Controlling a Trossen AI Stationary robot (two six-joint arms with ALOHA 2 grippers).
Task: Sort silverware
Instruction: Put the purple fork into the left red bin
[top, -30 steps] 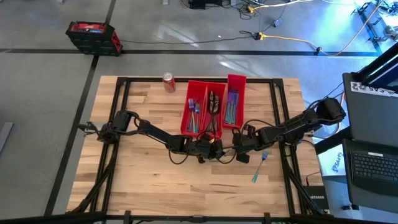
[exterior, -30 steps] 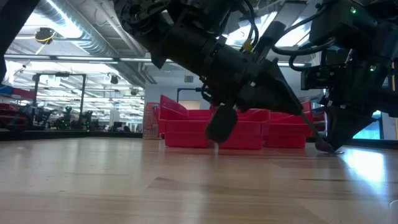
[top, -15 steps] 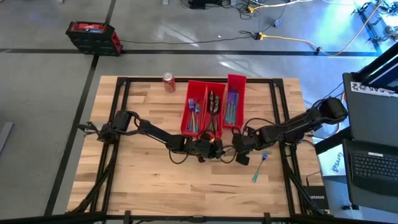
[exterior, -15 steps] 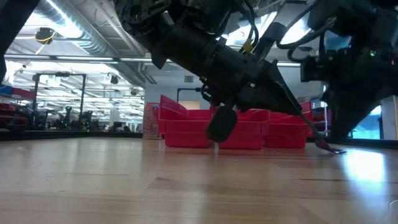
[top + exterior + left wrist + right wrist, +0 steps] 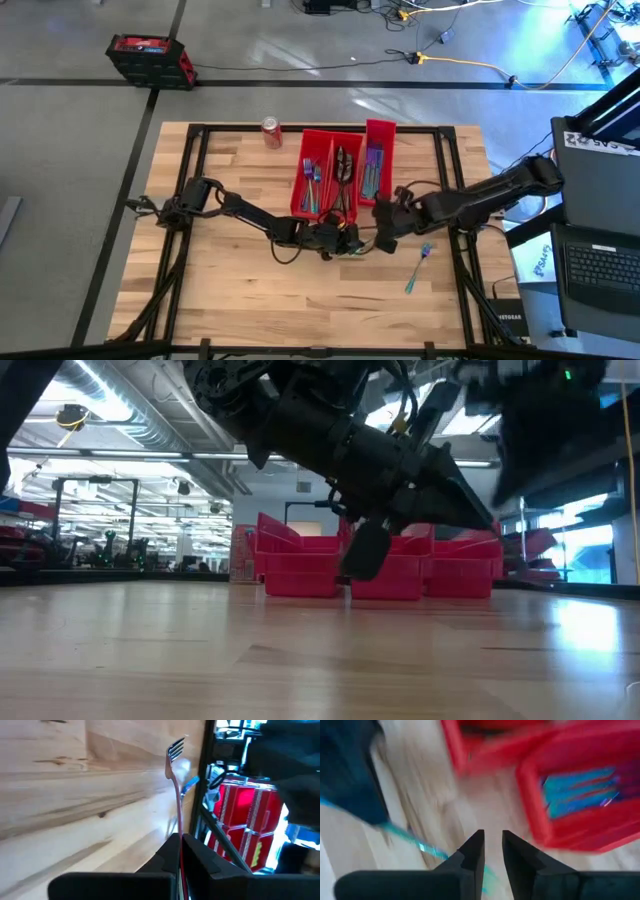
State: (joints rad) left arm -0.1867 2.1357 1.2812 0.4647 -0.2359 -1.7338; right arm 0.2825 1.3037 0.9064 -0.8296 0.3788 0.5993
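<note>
My left tool (image 5: pixel 180 851) is clenched on a fork (image 5: pixel 173 785), handle pinched between the fingers and tines pointing away, out over the bench (image 5: pixel 230 290). From above, that tool (image 5: pixel 350 240) sits near the bench's middle, just in front of the red bins (image 5: pixel 343 170). My right tool (image 5: pixel 491 851) has its fingers a small gap apart with nothing between them; it hangs over bare wood beside the near end of a bin holding teal-blue silverware (image 5: pixel 580 792). In the overhead view it (image 5: pixel 384 222) is close to the left tool, just off the front of the right-hand bin. A second teal fork (image 5: pixel 417 270) lies loose on the bench, in front and to the right of both tools. The three bins hold sorted pieces, and a red can (image 5: pixel 271 132) stands at the far edge.
</note>
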